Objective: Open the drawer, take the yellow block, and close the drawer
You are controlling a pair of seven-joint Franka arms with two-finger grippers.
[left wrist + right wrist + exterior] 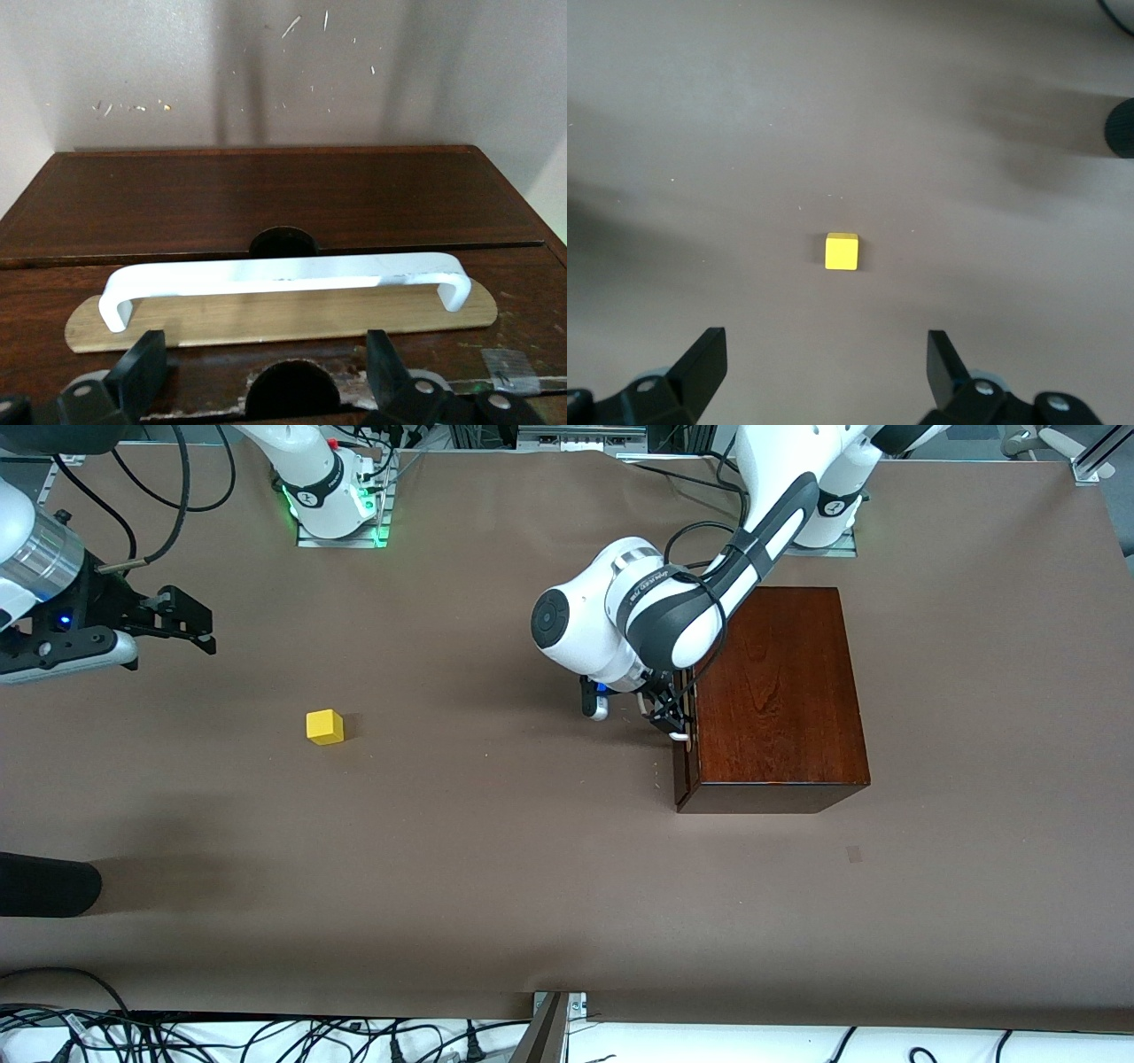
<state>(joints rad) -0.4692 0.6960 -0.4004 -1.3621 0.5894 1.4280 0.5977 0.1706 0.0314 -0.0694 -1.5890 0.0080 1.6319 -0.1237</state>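
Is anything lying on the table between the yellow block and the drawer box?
Nothing: in the front view the brown table is bare between the yellow block and the drawer.

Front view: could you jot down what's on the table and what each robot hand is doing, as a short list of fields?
Box: dark wooden box toward the left arm's end of the table
Drawer: shut, white handle on its front
Yellow block: out on the bare table, toward the right arm's end
Left hand: open, at the handle, not gripping it
Right hand: open, empty, above the table
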